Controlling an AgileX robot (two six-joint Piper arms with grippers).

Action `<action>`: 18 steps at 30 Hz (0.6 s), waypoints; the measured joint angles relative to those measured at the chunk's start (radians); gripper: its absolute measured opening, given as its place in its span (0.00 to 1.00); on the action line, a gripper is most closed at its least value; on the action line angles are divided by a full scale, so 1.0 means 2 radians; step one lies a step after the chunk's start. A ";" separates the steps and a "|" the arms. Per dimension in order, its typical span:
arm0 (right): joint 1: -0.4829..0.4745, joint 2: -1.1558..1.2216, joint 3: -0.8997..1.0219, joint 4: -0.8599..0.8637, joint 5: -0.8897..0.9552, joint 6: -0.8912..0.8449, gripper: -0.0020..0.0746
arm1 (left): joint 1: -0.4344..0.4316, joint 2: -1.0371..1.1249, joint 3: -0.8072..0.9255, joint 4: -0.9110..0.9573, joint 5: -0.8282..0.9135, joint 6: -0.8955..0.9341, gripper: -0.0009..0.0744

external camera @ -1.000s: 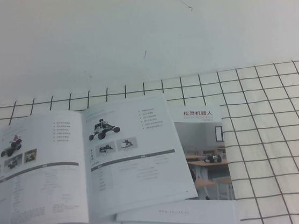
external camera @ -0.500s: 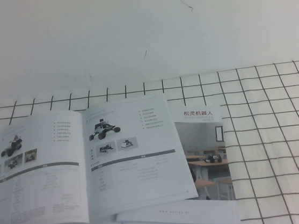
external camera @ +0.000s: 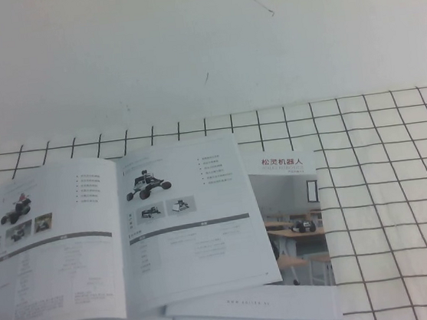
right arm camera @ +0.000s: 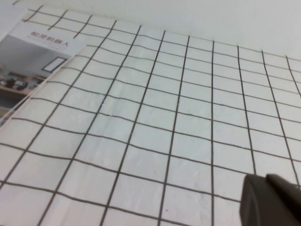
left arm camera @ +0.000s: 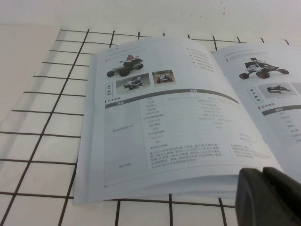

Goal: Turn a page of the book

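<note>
The book (external camera: 121,232) lies open on the checked cloth (external camera: 386,186), left side, partly over a 2nd brochure (external camera: 294,220). Left pincer (left arm camera: 268,197) sits near the book's edge, state unclear. Right pincer (right arm camera: 270,200) is closed, empty, above bare cloth.

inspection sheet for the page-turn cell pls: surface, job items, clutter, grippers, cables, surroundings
Surface: white cloth with black grid, flat.
Job's things: book lies open at a spread of vehicle photos and tables; right-hand page flat, untouched.
Clutter: second brochure with classroom cover, partly under the book.
Grippers: left gripper near the book's lower edge, holding nothing; right gripper shut, over bare cloth, off the book.
Cables: nothing seen.
Surroundings: plain white wall behind, faint marks.
</note>
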 joint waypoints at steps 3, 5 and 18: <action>-0.007 -0.001 0.000 -0.009 0.007 0.001 0.02 | 0.000 0.000 0.000 0.000 0.000 0.000 0.01; -0.015 -0.001 0.000 -0.013 0.008 0.002 0.02 | 0.000 0.000 0.000 0.000 0.000 0.000 0.01; -0.050 -0.001 0.000 -0.017 0.009 0.002 0.02 | 0.000 0.000 0.000 0.000 0.000 0.000 0.01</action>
